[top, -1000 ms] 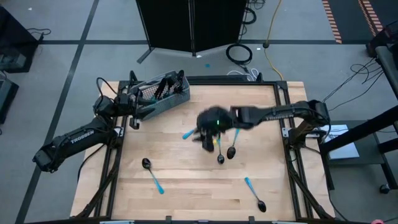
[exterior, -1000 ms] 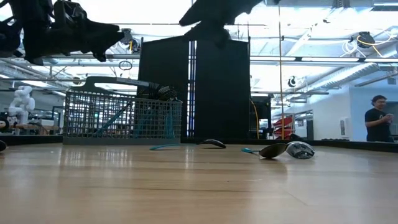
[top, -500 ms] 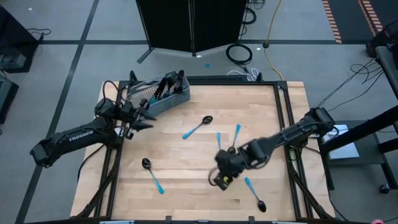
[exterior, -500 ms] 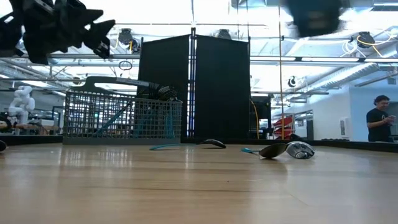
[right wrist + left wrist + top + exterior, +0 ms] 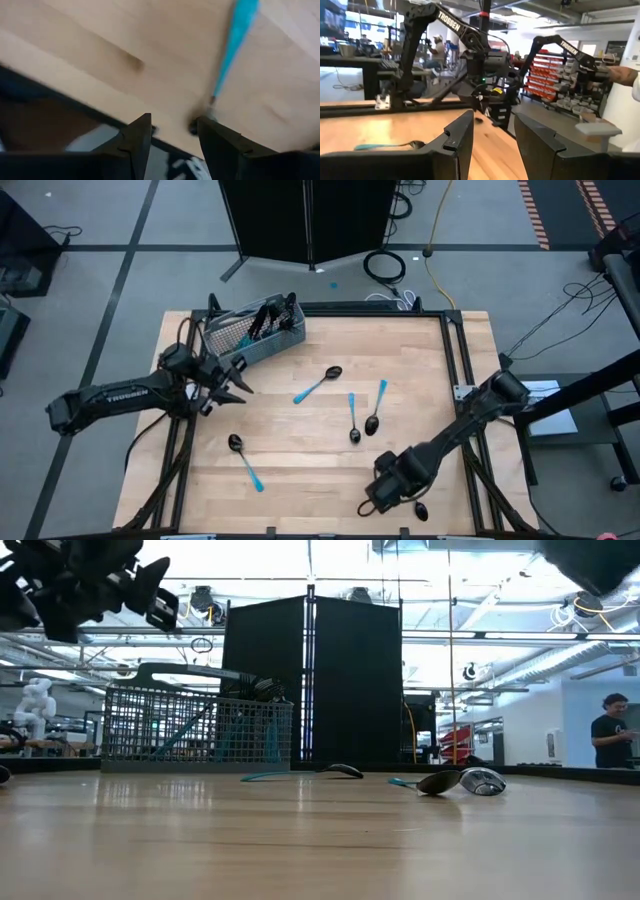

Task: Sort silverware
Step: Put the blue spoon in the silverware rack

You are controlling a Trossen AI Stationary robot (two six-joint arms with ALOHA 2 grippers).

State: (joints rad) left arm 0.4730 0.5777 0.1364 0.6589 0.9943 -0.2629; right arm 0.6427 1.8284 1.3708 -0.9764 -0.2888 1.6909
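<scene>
Five spoons lie loose on the table (image 5: 300, 480): one mid-table (image 5: 325, 380), a pair just right of it (image 5: 352, 420), one at front left (image 5: 243, 458), and one at the front right corner (image 5: 420, 510). More silverware stands in the basket (image 5: 290, 335); you cannot count it from here.

Your right gripper (image 5: 380, 495) has swung in the last second from the middle pair down to that corner spoon. It now sits over the spoon's blue handle, fingers apart and empty. That spoon looks like your next pick, with nothing grasped yet.

Your left gripper (image 5: 235, 380) hangs beside the basket, fingers apart too.
</scene>
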